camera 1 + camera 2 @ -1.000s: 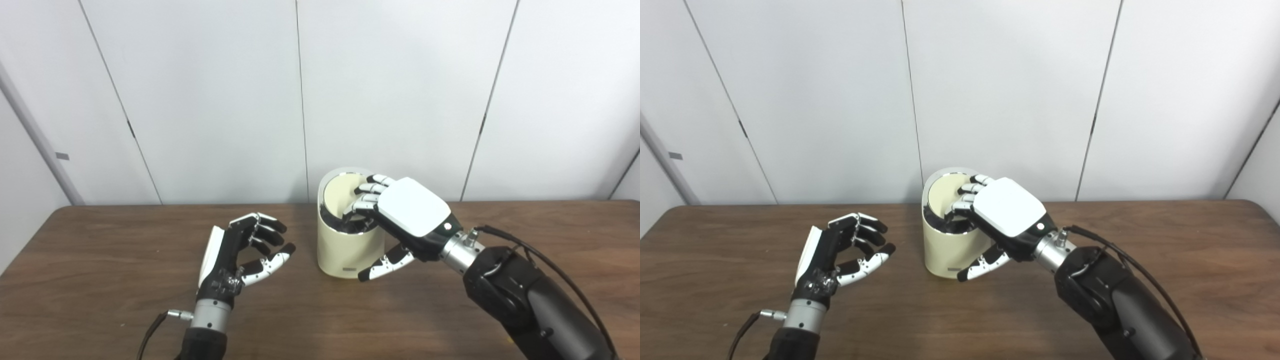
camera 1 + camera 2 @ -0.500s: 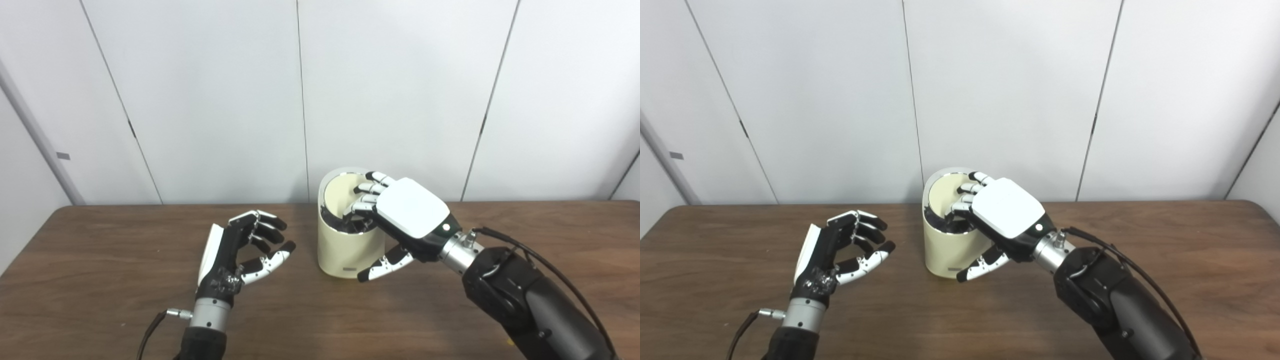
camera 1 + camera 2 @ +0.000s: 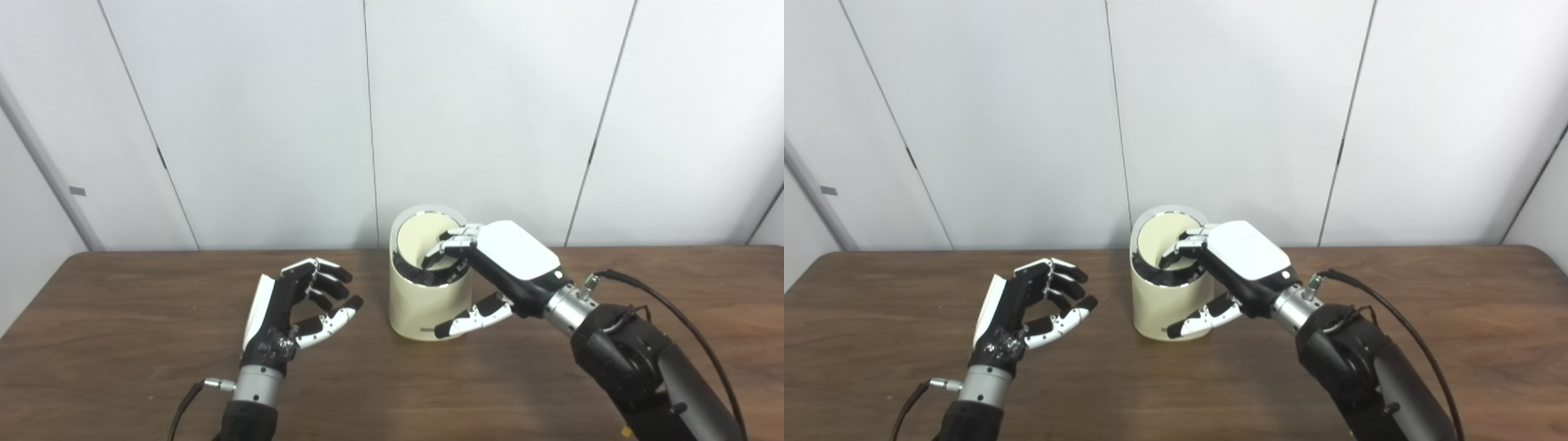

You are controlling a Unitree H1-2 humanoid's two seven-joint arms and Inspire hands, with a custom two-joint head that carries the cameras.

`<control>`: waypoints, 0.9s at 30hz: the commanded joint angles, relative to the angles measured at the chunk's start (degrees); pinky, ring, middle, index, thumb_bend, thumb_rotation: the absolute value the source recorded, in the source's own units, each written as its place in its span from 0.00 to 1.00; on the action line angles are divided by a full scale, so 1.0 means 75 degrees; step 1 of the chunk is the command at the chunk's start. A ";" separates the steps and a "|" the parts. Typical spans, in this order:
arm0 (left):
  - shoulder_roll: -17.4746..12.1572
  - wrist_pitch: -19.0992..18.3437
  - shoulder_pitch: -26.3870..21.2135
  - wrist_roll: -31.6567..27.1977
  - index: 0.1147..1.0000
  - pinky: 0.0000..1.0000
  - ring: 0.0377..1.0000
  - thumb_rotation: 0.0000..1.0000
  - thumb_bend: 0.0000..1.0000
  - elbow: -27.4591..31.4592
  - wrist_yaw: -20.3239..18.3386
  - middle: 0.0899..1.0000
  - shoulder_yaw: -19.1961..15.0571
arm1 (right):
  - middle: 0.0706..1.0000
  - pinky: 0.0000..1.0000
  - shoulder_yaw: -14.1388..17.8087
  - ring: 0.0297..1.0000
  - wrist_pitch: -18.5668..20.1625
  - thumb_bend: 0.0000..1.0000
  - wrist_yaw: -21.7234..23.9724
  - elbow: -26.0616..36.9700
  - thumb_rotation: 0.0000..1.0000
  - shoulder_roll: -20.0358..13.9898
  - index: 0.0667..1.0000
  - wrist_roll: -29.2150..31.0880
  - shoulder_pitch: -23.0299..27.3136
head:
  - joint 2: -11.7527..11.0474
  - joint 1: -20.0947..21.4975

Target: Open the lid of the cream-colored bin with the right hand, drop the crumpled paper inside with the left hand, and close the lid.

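A brown wooden table [image 3: 122, 343] meets white wall panels [image 3: 257, 122]. The right hand [image 3: 499, 269] curls fingers [image 3: 450, 248] over the cream-colored bin [image 3: 422, 306] rim, seemingly touching its closed lid [image 3: 422, 239]. Left of them, bare tabletop surrounds the left hand [image 3: 288, 306], loosely spread, empty.

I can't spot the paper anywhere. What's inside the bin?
Nothing of the bin's interior shows below the closed lid. The right hand's fingers cover part of it; no paper visible.

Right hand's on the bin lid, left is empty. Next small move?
Probably draw the right hand back off the lid: it sits shut on the cream-colored bin, the right hand has fingers on it, the left hand holds nothing, and no paper shows.
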State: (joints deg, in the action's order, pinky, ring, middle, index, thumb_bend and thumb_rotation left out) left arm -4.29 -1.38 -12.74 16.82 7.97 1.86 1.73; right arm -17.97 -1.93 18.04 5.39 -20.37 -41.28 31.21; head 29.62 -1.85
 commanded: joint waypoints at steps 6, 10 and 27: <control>-0.0036 0.0119 -0.0218 0.0004 0.47 0.43 0.51 0.00 0.51 0.0228 0.0054 0.43 -0.0010 | 0.69 0.85 0.0172 0.85 0.0619 0.63 0.0436 0.0201 0.52 0.0018 0.69 0.0436 0.0137 | -0.0009 -0.0013; -0.0024 0.0127 -0.0215 -0.0042 0.47 0.43 0.52 0.00 0.51 0.0230 0.0038 0.43 -0.0010 | 0.71 0.85 0.0318 0.86 0.0805 0.62 0.0458 0.0300 0.54 0.0022 0.70 0.0627 0.0157 | -0.0017 -0.0008; -0.0058 0.0119 -0.0225 -0.0088 0.47 0.43 0.51 0.00 0.51 0.0254 0.0010 0.43 -0.0021 | 0.74 0.75 0.1412 0.86 0.0619 0.58 -0.0673 0.0605 0.52 0.0219 0.70 0.1009 -0.0069 | 0.0008 0.0031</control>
State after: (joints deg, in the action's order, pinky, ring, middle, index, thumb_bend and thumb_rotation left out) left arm -4.31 -1.35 -12.74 16.31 7.97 1.69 1.78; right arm -8.58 4.31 15.53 7.63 -18.22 -34.33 29.23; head 29.71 -1.58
